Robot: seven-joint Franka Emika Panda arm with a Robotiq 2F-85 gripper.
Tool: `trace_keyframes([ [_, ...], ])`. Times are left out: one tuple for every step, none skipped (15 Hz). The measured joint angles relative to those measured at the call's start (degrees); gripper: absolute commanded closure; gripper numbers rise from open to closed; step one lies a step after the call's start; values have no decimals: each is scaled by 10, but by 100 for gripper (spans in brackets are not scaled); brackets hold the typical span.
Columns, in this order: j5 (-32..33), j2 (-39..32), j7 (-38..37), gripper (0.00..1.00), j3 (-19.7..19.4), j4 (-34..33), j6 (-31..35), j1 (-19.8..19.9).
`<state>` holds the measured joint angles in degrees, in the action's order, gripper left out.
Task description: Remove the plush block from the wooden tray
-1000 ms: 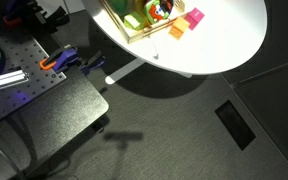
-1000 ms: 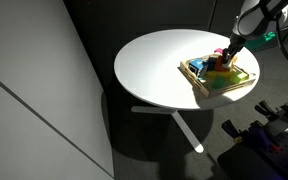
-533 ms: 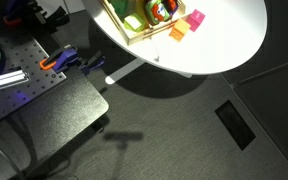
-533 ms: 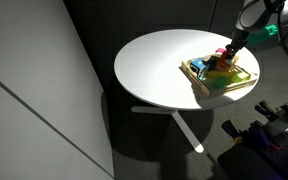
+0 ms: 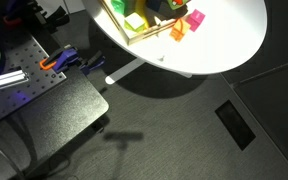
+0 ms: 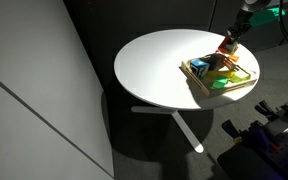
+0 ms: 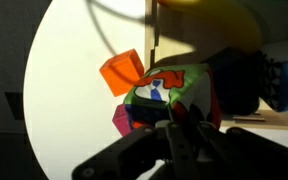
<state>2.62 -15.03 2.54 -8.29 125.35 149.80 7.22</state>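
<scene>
The white round desk is recorded in both exterior views, with the wooden tray carried towards one edge. The arm is seen reaching down from above the tray. The fingers are found closed narrowly on the plush block, which is held raised clear of the tray floor, above the tray's far side as seen in an exterior view. In the wrist view the block's red, white, blue and green patches are shown pinched between the dark fingers. Bright green blocks are noted inside the tray. A pink block and an orange block are seen lying on the desk, just beside the tray's rim and near each other
</scene>
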Motion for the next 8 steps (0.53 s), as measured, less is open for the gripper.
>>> trace_keyframes([
  [0, 0, -11, 97, 0, -10, 3, 0],
  [-1, 0, -26, 94, 0, -20, 15, -1],
  [-1, 0, -42, 66, 0, -29, 31, -1],
  [-1, 0, -61, 64, 0, -37, 45, -1],
  [-1, 0, -78, 59, -1, -44, 58, -2],
  [-1, 0, -93, 50, -3, -49, 69, -4],
  [-1, 0, -104, 43, -4, -52, 79, -5],
  [-1, 0, -112, 34, -6, -53, 86, -7],
])
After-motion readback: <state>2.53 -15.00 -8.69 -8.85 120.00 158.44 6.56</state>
